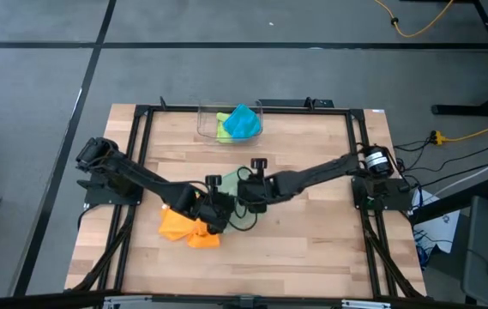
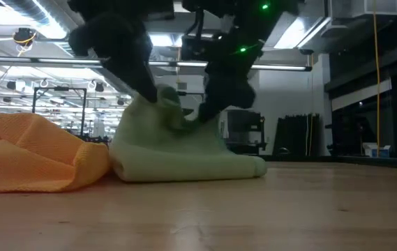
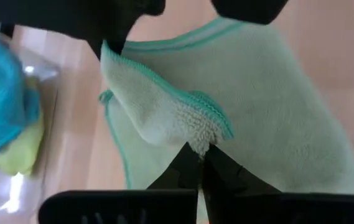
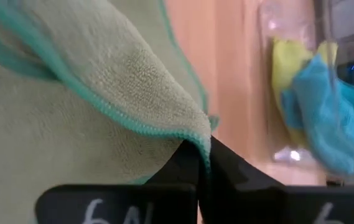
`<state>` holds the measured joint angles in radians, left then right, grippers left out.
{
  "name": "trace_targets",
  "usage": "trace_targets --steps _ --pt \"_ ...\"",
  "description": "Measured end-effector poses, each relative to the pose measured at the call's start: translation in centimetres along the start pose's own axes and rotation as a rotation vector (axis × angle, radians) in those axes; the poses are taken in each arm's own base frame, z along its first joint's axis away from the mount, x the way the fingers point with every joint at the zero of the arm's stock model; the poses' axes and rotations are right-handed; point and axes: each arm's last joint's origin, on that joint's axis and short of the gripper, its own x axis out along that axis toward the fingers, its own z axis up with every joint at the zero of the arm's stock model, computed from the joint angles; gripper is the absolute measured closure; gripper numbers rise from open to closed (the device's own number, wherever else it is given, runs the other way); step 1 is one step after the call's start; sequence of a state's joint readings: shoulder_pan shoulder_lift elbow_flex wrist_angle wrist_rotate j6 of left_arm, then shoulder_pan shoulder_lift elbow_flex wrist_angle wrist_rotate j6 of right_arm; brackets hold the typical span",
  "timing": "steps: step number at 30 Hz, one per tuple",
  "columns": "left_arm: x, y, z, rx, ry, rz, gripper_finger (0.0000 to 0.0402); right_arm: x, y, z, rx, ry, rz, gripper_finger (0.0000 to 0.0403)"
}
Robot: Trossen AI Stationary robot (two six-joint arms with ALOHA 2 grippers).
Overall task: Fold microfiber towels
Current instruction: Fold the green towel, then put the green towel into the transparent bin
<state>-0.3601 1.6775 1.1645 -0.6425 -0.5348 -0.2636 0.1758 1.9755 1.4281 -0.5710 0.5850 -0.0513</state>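
Wooden table, centre | left gripper and right gripper each pinch sage towel corners | risk: thin hem grips slip, fold skews onto orange towel

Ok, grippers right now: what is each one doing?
Left gripper: shut on an edge of the pale sage green towel.
Right gripper: shut on another edge of the same towel.

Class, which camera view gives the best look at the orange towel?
The low view: the orange towel fills the left foreground as a crumpled heap on the table, beside the sage towel. The high view shows it smaller, partly under the left arm. Neither wrist view shows it.
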Motion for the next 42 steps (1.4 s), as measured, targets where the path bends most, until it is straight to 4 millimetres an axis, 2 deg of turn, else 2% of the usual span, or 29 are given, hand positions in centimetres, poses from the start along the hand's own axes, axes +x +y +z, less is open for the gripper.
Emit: trace_targets --steps 7,12,21,28,32,36,42 --pt "0.9 1.7 -0.6 -0.007 0.107 0.045 0.0401 1.5 -1.9 0.4 0.024 -0.031 -0.008 0.0390" --pt "2.0 2.7 -1.4 -0.025 0.145 0.083 0.0398 2.2 -2.8 0.2 0.069 -0.023 0.072 0.0377" --pt "2.8 3.6 -1.9 -0.072 0.183 0.106 0.0315 3.1 -4.2 0.0 0.104 -0.015 0.116 0.0286" --pt "2.4 3.9 -3.0 -0.131 0.276 0.169 0.0281 3.5 -4.9 -0.2 0.016 -0.004 0.069 0.0256" --pt "1.8 3.9 -4.0 -0.169 0.350 0.212 0.0280 2.9 -5.0 -0.4 -0.030 0.025 0.029 0.0254" --pt "1.2 3.8 -4.8 -0.191 0.411 0.253 0.0281 1.1 -4.9 -1.1 -0.024 0.093 -0.012 0.0254" --pt "0.2 3.2 -5.7 -0.246 0.458 0.308 0.0281 -2.1 -3.6 -2.5 0.083 0.221 0.108 0.0254"
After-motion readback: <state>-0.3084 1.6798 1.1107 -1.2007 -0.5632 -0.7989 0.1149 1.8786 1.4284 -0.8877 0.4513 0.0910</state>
